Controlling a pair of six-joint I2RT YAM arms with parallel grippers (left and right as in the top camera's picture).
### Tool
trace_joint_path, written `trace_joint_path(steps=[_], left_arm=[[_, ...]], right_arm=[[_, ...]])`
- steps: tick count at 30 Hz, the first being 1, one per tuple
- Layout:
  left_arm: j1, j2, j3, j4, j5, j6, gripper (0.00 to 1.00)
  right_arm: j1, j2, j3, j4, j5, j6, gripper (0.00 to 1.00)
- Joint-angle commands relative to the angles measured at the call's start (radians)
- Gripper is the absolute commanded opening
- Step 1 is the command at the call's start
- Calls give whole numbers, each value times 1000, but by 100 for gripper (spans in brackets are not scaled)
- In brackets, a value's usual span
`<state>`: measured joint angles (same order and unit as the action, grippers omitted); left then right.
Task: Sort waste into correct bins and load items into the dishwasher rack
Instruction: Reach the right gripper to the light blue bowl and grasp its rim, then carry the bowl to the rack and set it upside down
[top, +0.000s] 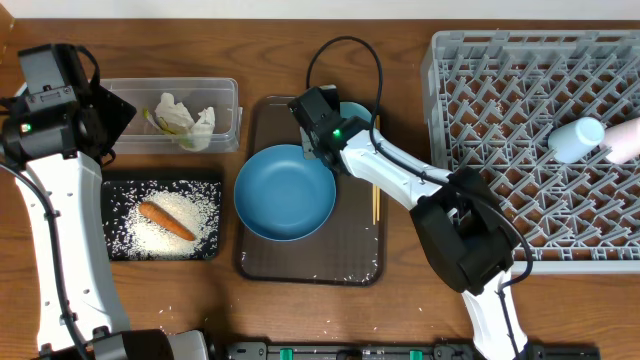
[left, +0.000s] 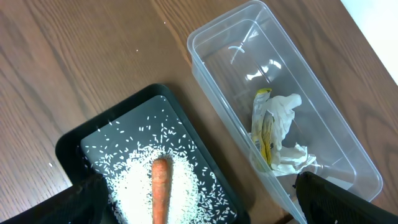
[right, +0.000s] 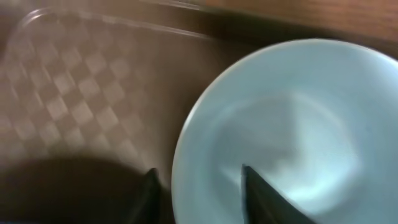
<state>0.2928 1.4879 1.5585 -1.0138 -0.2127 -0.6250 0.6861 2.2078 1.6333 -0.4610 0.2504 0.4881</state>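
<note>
Straddling the rim of the small light-blue bowl (right: 298, 124) with the right gripper (right: 199, 186), jaws spread, 1 finger inside and 1 outside, pinching nothing yet. Looks like the bowl pick-up for the rack. Best to drop a touch deeper, close squarely on the rim wall, then lift straight up off the brown serving tray (right: 74, 81) at its far edge. Mind the large blue plate (top: 285, 190) just beside. Reaching in from the right, forearm low across the tray, wrist tipped down over the bowl. Leaves the chopsticks (top: 376, 205) along the tray's right side. Further out, calls for a free slot among the pegs of the dishwasher rack (top: 500, 120), beside a pale cup (top: 577, 138). Far left, hovers with the left gripper (left: 200, 199) wide apart and empty above the black tray (left: 65, 146) of rice (left: 134, 186) and carrot (left: 160, 190), and the clear tub (left: 249, 37) holding tissue (left: 286, 109) and wrapper (left: 266, 134).
</note>
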Motion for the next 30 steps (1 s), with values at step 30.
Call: trace_joint_path(steps=[30], left_arm=[[4,5,7,-2,-6,-1,98]], right_arm=[[-629,-295,324,-238,-703,-272,1]])
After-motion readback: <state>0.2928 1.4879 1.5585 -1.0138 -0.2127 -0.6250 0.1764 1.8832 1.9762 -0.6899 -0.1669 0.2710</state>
